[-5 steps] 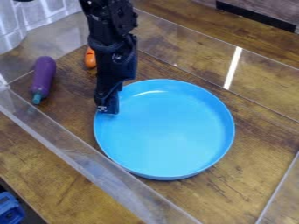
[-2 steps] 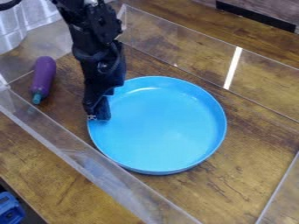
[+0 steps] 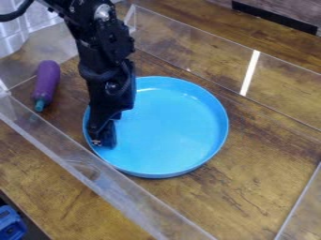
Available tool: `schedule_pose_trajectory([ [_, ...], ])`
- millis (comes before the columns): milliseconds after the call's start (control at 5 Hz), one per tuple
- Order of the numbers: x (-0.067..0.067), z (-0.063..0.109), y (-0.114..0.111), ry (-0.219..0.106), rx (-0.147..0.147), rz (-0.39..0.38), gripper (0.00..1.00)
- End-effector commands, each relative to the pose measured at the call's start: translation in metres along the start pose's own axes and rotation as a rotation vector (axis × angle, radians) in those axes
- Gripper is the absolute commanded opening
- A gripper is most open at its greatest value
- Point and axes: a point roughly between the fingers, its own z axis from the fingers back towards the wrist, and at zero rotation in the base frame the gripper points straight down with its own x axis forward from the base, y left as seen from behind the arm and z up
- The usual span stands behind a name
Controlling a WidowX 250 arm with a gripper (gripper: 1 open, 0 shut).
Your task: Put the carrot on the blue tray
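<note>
Black gripper (image 3: pixel 103 134) is positioned over the left edge of the blue tray (image 3: pixel 157 126); fingertip contact cannot be determined. The purple eggplant (image 3: pixel 47 84) lies on the wooden surface (image 3: pixel 257 178), apart from the tray (green stem toward the viewer). Carrot not identifiable.

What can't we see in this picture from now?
- The carrot: it does not show in the camera view; the black robot arm may be covering it.
- The fingertips of the hand: too dark and small to tell whether they are open or shut.
- The part of the blue tray behind the hand: hidden by the hand.
- The blue thing at bottom left: cut off by the picture's edge.
</note>
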Motion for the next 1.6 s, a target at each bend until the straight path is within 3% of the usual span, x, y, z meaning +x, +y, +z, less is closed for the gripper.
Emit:
schedule_pose_trajectory([
  [0, 0.013, 0.006, -0.013, -0.028, 0.007, -0.019, 1.0],
  [400, 0.031, 0.018, -0.04, -0.06, -0.007, -0.019, 1.0],
  [800, 0.025, 0.013, -0.027, -0.048, -0.011, 0.003, 1.0],
  [1400, 0.001, 0.002, -0.024, -0.051, -0.018, -0.049, 1.0],
])
